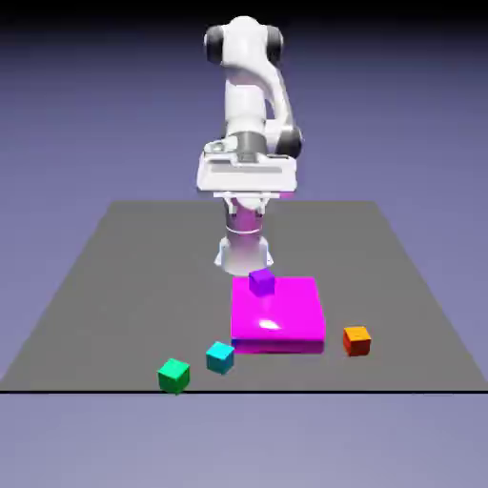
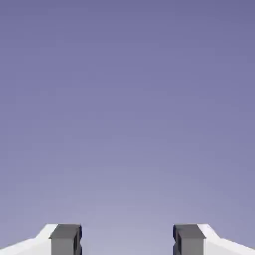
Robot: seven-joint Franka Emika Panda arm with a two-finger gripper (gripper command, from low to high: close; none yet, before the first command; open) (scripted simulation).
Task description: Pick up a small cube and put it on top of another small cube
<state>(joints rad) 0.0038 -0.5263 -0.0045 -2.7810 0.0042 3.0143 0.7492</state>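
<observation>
Claw point(image 2: 127, 239): released, empty. Green cube point(image 1: 173, 376): below and forward of the claw, near the table's point(image 1: 400, 295) front edge; presumably light, rigid. Recommended grip: opposite side faces, centred.

Four small plain cubes are in view: one green cube point(image 1: 174, 376), one cyan cube point(image 1: 220, 358), one orange cube point(image 1: 357, 341) and one purple cube point(image 1: 262, 282). There is one flat, glossy magenta square slab point(image 1: 277, 310) and one white jointed robot arm point(image 1: 245, 100).
</observation>
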